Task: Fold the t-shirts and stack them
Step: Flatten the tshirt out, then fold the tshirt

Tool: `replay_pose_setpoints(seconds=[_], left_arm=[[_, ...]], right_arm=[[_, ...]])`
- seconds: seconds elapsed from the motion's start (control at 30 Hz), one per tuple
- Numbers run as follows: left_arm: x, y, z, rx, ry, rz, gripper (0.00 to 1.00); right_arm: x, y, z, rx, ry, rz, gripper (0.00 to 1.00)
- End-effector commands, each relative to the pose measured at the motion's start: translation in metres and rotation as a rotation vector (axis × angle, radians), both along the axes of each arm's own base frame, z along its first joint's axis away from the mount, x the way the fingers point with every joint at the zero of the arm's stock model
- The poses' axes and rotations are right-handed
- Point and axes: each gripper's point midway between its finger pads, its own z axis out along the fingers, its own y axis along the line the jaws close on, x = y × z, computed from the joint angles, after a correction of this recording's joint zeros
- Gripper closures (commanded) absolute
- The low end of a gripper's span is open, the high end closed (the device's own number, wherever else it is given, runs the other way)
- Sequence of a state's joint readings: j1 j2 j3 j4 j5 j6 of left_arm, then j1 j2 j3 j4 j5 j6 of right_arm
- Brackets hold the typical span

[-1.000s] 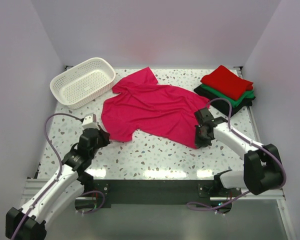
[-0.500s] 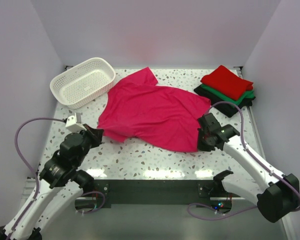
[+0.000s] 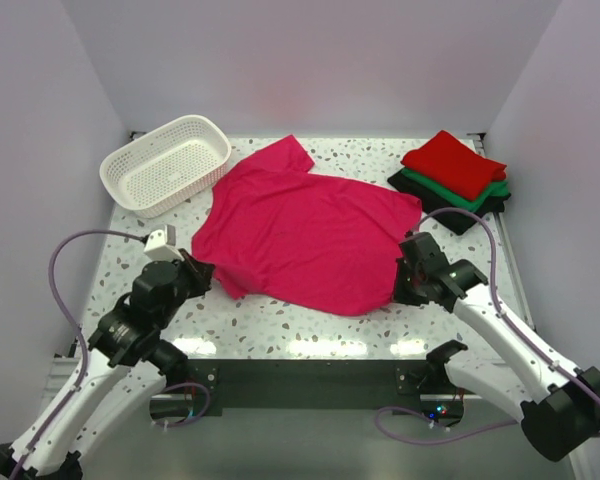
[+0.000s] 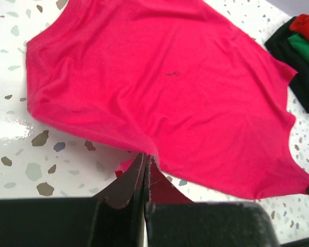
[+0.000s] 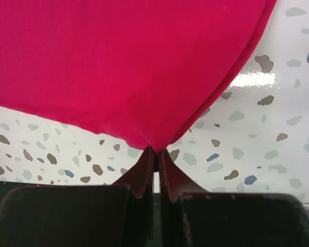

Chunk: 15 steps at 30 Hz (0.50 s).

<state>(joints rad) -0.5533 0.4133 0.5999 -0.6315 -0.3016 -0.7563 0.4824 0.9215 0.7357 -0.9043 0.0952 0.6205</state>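
The left gripper (image 4: 144, 160) is pinched tight on the pink shirt's (image 3: 305, 235) near-left edge and the right gripper (image 5: 155, 152) on its near-right corner, the shirt lying spread out mid-table (image 3: 280, 315), between the basket (image 3: 165, 163) and the folded red-green-black stack (image 3: 450, 182) at far right.

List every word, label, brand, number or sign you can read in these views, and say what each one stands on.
None: no readable text shows in any view.
The magenta t-shirt carries only a small dark mark, too small to tell if it is print.
The red t-shirt, green t-shirt, black t-shirt and white basket show no print or label.
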Motion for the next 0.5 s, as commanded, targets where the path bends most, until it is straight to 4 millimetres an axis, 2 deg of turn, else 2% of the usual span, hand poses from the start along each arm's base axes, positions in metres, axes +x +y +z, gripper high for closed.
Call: replay_pose_setpoints(seconds=[0.0,0.13,0.3,0.47], left_arm=[[0.023,-0.006,0.004,0.028,-0.076,0.008,1.00],[0.040,-0.002,0.004,0.078,-0.120,0.050,1.00],[0.065,-0.009,0.010,0.155,-0.194,0.034,1.00],[0.093,-0.016,0.012,0.276,-0.221,0.022,1.00]], right_arm=[[0.030,0.018,-0.005,0.056,-0.084,0.011,1.00],[0.049,0.011,-0.008,0.009,-0.115,-0.027,1.00],[0.071,-0.023,0.001,-0.060,-0.163,-0.109,1.00],[0.092,-0.044,0.002,-0.077,-0.169,-0.152,1.00]])
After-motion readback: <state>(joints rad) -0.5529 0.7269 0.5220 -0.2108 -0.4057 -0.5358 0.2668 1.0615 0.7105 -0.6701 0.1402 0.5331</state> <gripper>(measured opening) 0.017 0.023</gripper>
